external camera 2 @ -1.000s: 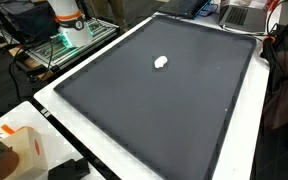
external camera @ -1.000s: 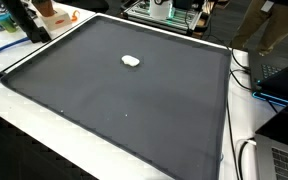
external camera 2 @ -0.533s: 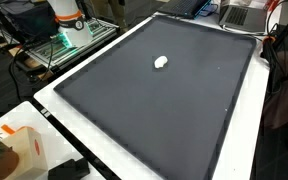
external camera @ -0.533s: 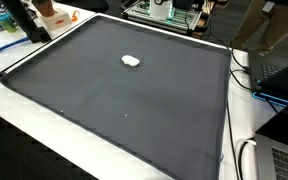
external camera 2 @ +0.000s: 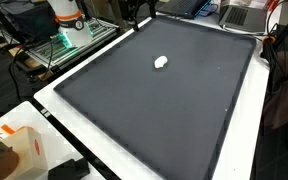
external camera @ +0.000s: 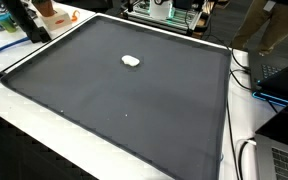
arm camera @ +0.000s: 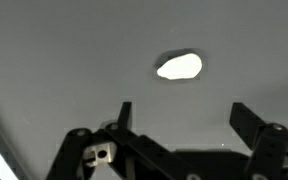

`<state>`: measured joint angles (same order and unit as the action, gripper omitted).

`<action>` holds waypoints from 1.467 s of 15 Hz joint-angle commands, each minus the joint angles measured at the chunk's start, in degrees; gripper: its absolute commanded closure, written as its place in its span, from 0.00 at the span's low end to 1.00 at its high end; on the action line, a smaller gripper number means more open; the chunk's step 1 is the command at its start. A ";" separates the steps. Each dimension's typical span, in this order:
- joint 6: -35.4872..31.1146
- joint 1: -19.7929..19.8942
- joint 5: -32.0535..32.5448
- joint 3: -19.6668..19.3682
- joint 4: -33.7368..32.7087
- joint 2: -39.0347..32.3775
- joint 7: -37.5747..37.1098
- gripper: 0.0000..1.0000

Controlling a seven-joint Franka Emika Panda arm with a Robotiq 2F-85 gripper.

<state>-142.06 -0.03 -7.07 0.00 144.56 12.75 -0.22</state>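
- The tool [arm camera: 181, 115] has its fingers wide apart and holds nothing.
- The white lump [arm camera: 179, 67] lies on the dark mat [external camera: 134, 110], ahead of the tool and about centred between its fingers.
- The lump's long axis runs roughly from finger to finger.

A matt dark cloth-like mat [external camera: 134, 100] carries a smooth, pale white lump [arm camera: 179, 67].

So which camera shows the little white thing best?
The wrist view: the white lump fills more of the picture, lying on the dark mat just beyond the open fingers. In both exterior views it is only a tiny white speck on the mat.
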 commanded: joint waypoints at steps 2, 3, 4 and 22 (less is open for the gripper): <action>-15.75 0.63 0.16 0.86 11.09 0.25 -7.95 0.00; -14.51 -0.85 -3.22 -0.08 11.48 0.31 -6.69 0.00; -13.41 -0.10 -0.58 0.05 9.05 -0.41 -5.78 0.00; -41.22 11.34 15.63 10.60 13.13 -12.35 -23.86 0.00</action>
<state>-183.19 9.87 4.60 9.94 157.69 1.00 -20.90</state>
